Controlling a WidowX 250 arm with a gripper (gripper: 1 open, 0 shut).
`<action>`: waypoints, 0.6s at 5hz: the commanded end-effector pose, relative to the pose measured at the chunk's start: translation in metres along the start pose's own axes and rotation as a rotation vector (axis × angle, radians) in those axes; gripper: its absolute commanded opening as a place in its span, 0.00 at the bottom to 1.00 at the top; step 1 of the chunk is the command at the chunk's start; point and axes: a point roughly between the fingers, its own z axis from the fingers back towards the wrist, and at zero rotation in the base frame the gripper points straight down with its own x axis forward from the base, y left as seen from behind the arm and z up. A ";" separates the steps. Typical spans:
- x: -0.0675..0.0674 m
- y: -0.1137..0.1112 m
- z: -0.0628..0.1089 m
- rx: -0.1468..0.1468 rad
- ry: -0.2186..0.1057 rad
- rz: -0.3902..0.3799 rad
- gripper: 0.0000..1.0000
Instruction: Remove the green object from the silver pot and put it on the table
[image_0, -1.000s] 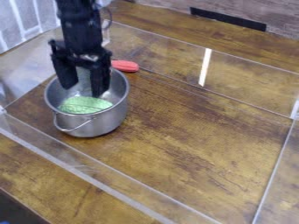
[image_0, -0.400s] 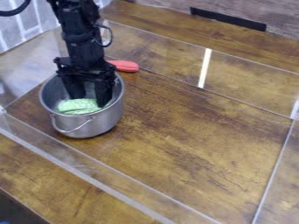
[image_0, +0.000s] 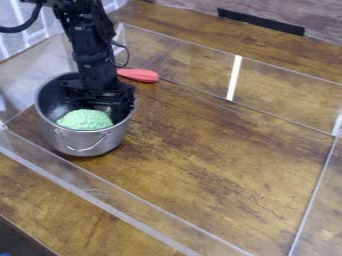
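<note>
The silver pot stands at the left of the table, its wire handle toward the front. The green object, a bumpy light-green lump, lies inside it toward the front left. My gripper points straight down and reaches into the pot just behind and right of the lump. Its dark fingers are low inside the rim, and the tips are hidden by the lump and the pot's wall. I cannot see whether they press on the lump.
A small flat red object lies on the table behind the pot. Clear acrylic walls run along the front and sides. A black strip sits at the far back edge.
The gripper has sunk from above the rim down into the pot. The pot has shifted a little to the left, and the green lump now looks rounder.
</note>
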 end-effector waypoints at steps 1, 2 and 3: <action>0.000 0.007 0.005 0.002 -0.017 0.019 0.00; -0.001 0.005 0.004 -0.001 -0.012 0.012 0.00; -0.003 0.001 0.008 -0.004 -0.009 0.035 0.00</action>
